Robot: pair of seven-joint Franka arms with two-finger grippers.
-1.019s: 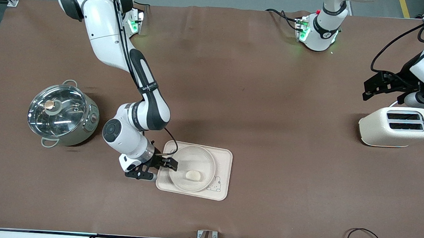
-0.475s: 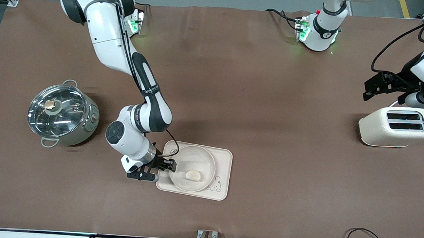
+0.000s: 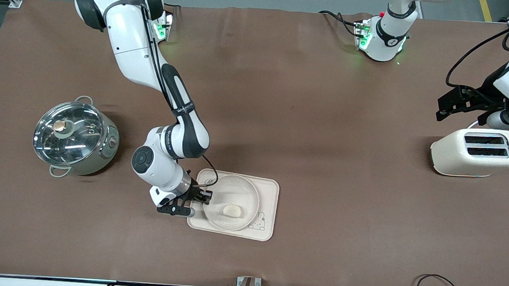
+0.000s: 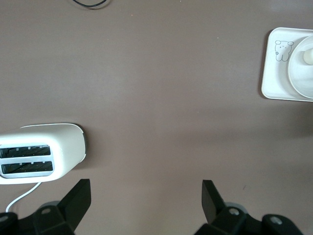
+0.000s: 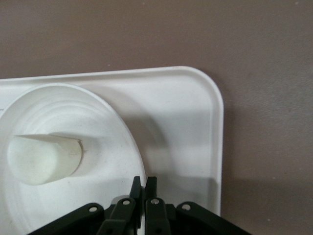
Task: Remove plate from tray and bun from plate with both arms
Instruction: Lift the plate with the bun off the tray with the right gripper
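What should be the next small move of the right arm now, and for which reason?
Probably lift the plate a little and carry it off the tray. In the right wrist view the right gripper looks shut on the plate's rim, while the plate lies on the tray with the bun in it. The left gripper waits open over the table near the toaster.

R gripper (image 3: 206, 197) has closed in on the plate (image 3: 231, 202) rim; fingers (image 5: 145, 188) now pinched on its edge vs wider apart 1 s ago. R arm shifted slightly toward the tray (image 3: 270, 192).
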